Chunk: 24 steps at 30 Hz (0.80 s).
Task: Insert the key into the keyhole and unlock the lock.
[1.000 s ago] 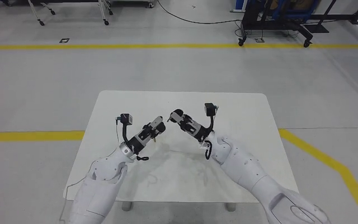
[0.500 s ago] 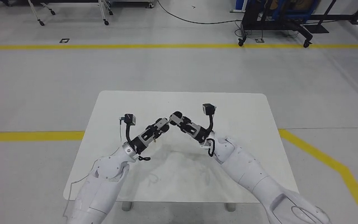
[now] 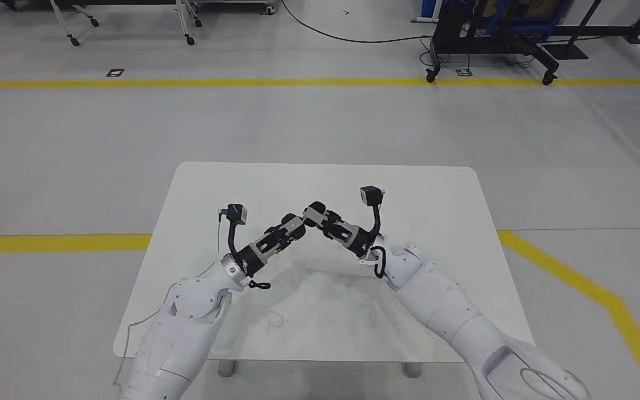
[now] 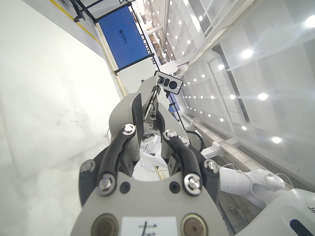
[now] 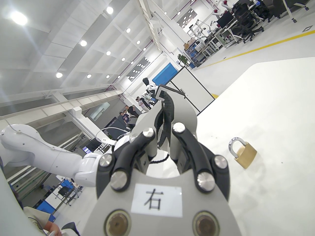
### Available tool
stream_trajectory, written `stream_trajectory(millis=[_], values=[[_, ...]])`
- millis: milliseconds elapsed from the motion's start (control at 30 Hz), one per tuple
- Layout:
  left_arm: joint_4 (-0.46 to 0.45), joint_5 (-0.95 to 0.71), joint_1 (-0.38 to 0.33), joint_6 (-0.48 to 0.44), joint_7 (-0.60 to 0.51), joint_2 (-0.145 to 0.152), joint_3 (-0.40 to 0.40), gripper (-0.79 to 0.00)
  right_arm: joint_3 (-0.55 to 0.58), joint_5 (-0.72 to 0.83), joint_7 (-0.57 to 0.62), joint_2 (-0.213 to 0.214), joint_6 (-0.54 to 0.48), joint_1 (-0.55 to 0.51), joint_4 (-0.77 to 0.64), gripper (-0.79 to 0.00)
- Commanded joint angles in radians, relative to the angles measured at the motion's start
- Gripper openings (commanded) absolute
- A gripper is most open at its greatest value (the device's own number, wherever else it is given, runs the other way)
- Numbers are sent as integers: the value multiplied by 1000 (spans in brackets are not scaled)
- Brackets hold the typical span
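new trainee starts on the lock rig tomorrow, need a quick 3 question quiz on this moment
1. Short answer: what does the padlock rest on?
2. True or false: one of the grippers holds the padlock.
3. Multiple choice: in the top view, the left gripper and the right gripper are
A) at opposite ends of the table
B) close together above the middle of the table
C) down by the floor

Key:
1. The white table; it stands upright there.
2. False; it stands apart from both grippers.
3. B
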Motion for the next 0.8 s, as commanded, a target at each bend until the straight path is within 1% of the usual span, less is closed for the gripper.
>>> stream_trajectory(millis=[0,233,367,767], values=[[2,5,0,-2,3,0,0,-785,6,6,7,0,0,0,5,-785],[1,43,3,-9,24,2,0,-785,31,8,28,2,0,-12,1,-785],[-4,64,5,-7,56,3,-5,-785,42,17,57,4,0,-21,-7,-785],[-20,65,12,-2,77,6,-18,-785,51,59,203,11,0,-30,-14,-785]])
